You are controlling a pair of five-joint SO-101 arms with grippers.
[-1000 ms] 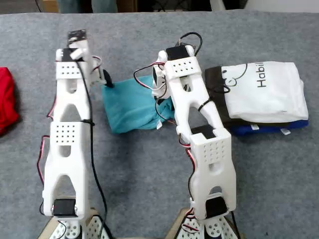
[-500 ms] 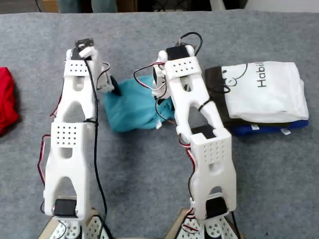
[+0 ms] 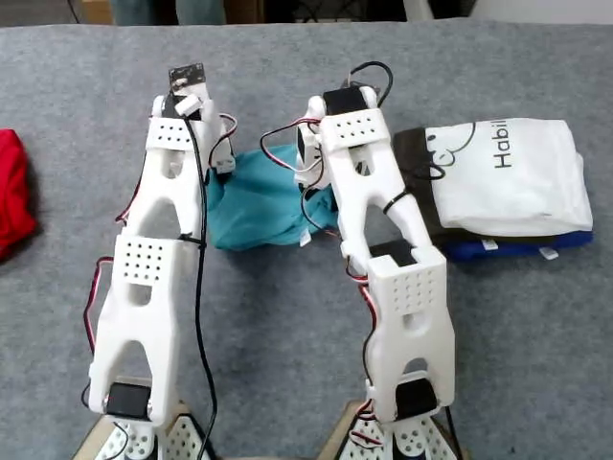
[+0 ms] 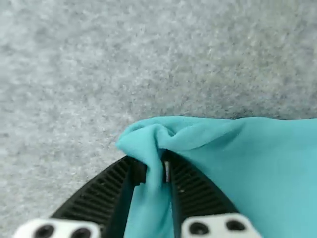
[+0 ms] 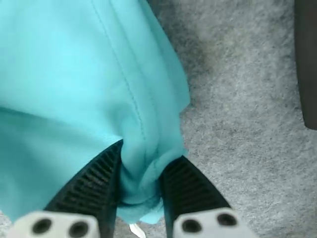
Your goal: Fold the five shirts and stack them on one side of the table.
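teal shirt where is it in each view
High view: teal shirt at centre, left of the folded stack.
Left wrist view: a bunched corner pinched in the left gripper.
Right wrist view: an edge clamped in the right gripper.
Shared landmark: the grey table cover.

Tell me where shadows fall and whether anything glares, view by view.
High view: even light, no glare. Left wrist view: thin shadow along the edge of the teal shirt. Right wrist view: darker shadow on the table beside it.

A grey felt mat (image 3: 536,335) spreads underneath, with a brown object (image 3: 94,10) beyond its far edge.
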